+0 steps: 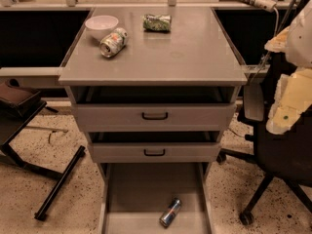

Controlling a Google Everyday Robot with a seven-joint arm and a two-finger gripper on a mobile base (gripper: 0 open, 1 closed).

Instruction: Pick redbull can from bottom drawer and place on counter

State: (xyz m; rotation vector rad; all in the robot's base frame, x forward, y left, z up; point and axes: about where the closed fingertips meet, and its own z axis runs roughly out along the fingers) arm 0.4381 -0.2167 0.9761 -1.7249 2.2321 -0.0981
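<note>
The redbull can (170, 212), slim, blue and silver, lies on its side on the flat grey floor of the open bottom drawer (141, 194), near the front and right of centre. The counter (165, 48) is the wide grey top of the cabinet above. My arm hangs at the right edge of the view, pale white and cream. Its gripper (282, 122) points down beside the cabinet's right side, well above the height of the counter, far above and to the right of the can. It holds nothing that I can see.
On the counter stand a white bowl (101, 25), a red-white-green can (113, 42) on its side and a green patterned can (157, 22) at the back. Two shallower drawers with black handles (154, 115) are partly open. A black office chair (278, 155) stands right; a black stand (58, 184) lies left.
</note>
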